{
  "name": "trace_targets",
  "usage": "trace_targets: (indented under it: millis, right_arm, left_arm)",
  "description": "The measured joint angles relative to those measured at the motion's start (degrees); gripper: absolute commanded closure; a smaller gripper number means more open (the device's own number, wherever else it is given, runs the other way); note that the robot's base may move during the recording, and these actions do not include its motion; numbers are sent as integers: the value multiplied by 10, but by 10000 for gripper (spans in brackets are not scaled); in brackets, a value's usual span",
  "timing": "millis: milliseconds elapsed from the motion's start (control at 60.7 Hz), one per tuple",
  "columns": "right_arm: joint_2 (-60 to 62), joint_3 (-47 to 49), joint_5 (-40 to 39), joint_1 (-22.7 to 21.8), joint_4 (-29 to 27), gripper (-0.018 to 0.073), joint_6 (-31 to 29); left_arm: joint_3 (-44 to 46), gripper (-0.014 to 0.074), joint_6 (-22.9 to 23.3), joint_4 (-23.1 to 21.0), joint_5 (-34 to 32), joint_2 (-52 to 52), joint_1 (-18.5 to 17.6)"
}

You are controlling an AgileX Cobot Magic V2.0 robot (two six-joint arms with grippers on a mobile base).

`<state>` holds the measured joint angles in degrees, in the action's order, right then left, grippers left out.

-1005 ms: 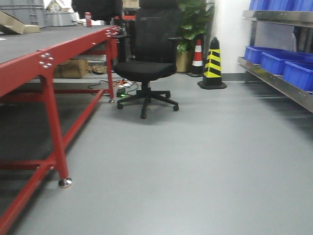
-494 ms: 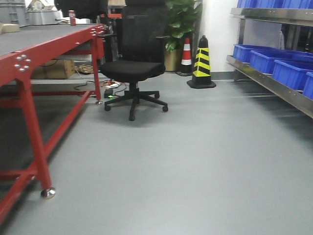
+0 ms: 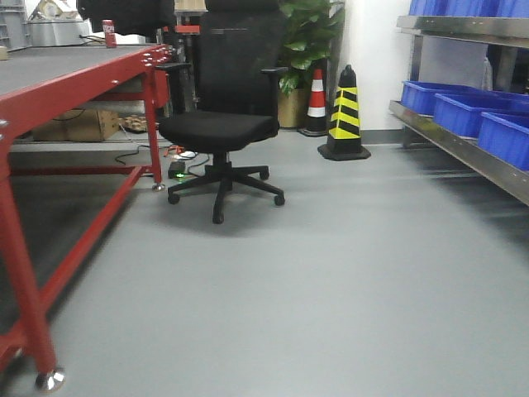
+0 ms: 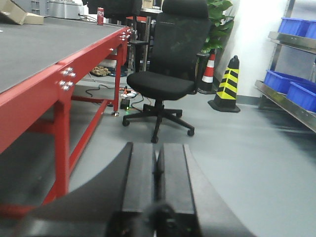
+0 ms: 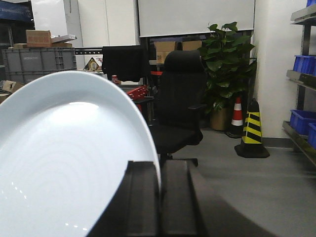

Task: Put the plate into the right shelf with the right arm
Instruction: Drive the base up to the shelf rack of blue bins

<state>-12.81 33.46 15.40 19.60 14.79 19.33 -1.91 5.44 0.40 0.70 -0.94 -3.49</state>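
Observation:
My right gripper is shut on the rim of the round white plate, which fills the left half of the right wrist view and stands on edge, its face toward the camera. The right shelf, a steel rack with blue bins, runs along the right wall; it also shows in the left wrist view and the right wrist view. My left gripper is shut and empty, pointing over the floor. Neither gripper nor the plate shows in the front view.
A black office chair stands ahead on the grey floor. A red-framed table with a black top runs along the left. A black-and-yellow cone, a red-and-white cone and a potted plant stand at the back.
The base has rolled forward and turned: the table leg has slid left and down in the front view, and the chair looks nearer. The shelf has stayed at the right edge.

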Motion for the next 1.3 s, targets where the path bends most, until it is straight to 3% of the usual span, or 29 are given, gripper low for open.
trace_targets:
  millis: [1104,1301]
  right_arm:
    - [0,0,-1,0,0,505,0]
    - [0,0,-1,0,0,505,0]
  left_arm:
    - [0,643,0,0,0,0,0]
    - [0,643,0,0,0,0,-14]
